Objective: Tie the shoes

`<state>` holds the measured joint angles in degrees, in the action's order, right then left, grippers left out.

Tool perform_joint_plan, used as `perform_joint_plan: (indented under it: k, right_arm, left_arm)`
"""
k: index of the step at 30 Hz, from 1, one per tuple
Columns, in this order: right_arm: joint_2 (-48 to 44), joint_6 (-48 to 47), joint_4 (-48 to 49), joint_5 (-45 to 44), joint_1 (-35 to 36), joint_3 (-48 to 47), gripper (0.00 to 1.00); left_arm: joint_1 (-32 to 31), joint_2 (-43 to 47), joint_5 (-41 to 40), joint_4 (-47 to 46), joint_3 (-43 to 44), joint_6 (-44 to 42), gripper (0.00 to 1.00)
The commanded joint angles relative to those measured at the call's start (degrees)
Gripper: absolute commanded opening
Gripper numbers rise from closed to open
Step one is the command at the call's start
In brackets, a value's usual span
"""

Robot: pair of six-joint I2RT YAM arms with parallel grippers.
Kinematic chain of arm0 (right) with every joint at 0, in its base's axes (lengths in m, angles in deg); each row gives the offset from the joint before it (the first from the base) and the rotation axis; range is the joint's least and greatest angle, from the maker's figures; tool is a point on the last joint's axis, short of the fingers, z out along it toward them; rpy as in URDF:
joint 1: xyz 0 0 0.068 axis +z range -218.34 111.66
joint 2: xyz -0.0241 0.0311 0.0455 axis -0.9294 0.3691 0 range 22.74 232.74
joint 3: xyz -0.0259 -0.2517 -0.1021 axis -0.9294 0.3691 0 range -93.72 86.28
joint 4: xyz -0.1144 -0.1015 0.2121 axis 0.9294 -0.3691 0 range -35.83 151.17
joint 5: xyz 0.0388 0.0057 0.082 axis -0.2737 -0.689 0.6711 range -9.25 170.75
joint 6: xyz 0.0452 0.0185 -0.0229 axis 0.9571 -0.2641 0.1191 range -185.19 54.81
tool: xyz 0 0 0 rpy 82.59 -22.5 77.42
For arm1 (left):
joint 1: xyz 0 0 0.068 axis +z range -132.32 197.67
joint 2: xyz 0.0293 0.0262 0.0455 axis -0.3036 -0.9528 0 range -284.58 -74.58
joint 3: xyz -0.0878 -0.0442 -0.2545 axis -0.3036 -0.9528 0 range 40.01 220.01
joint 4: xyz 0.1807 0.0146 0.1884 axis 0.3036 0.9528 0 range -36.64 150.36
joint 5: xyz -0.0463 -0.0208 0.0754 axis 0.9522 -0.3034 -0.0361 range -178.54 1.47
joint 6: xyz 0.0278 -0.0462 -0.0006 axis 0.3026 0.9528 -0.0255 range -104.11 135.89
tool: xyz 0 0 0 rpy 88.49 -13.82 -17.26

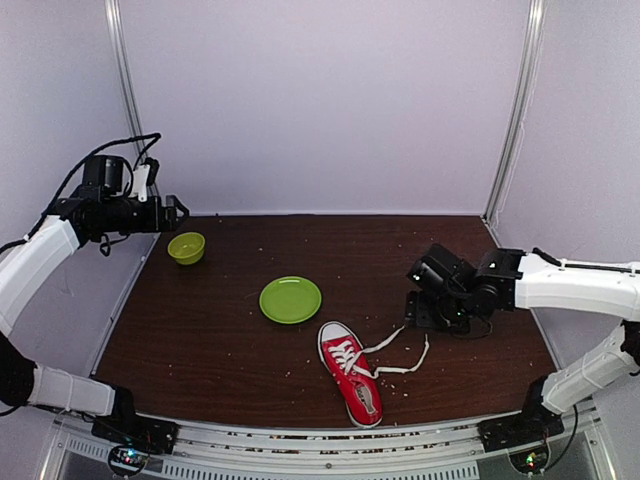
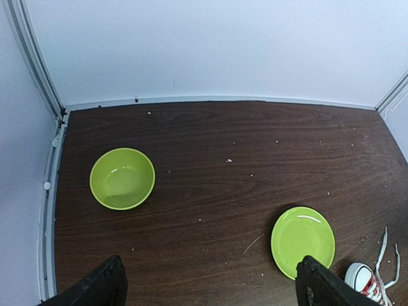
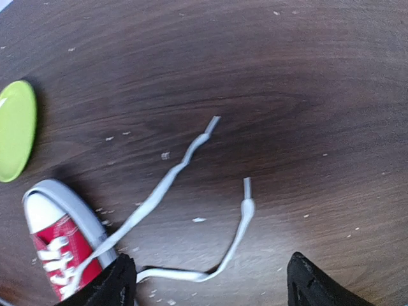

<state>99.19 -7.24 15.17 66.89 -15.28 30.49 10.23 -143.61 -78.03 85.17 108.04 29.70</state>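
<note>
Nearest the front edge of the tabletop (image 1: 200, 340) lies the red sneaker (image 1: 350, 373), its long axis diagonal: heel toward my bases, white toe pointing away and slightly left, at the green plate (image 1: 290, 299). Its white laces (image 3: 167, 177) trail loose to the right. My right end effector (image 3: 210, 290) hovers over them, spread wide, empty. My left end effector (image 2: 213, 296) hangs wide open and empty, raised near the green bowl (image 1: 186, 247).

Red sneaker (image 1: 352, 378) upright, toe pointing away; white laces (image 3: 247, 207) untied, trailing right.
</note>
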Motion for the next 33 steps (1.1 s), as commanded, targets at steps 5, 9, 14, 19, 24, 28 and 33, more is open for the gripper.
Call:
perform_joint_plan:
  k: [5, 9, 14, 19, 24, 28, 33]
  right_arm:
    - [6.1, -3.4, 8.4, -0.9, -5.2, 5.7, 0.72]
    - [10.8, -3.3, 11.4, 0.2, -5.2, 6.2, 0.65]
    - [14.2, -4.6, 14.7, 0.4, -5.4, 3.8, 0.64]
    - [21.1, -4.3, 14.2, -1.4, -6.3, -4.4, 0.61]
    - [25.9, -0.2, 15.4, -1.5, -6.4, -7.0, 0.60]
    - [26.7, 2.8, 15.9, -2.0, -6.4, -5.4, 0.60]
    - [27.5, 4.3, 15.9, -2.1, -6.4, -5.1, 0.60]
  left_arm:
    - [0.2, 0.4, -2.3, -1.2, -0.5, -0.7, 0.94]
    - [0.3, 0.0, -2.5, -1.2, -0.5, -0.8, 0.94]
    - [0.3, -0.5, -2.1, -1.2, -0.4, -0.7, 0.94]
    - [0.3, -0.8, -1.4, -1.2, -0.3, -0.6, 0.94]
    - [0.3, -0.5, -1.3, -1.2, -0.3, -0.6, 0.94]
    - [0.2, -0.4, -0.1, -1.2, -0.1, -0.2, 0.94]
    - [0.2, -0.1, 0.4, -1.1, -0.1, 0.0, 0.94]
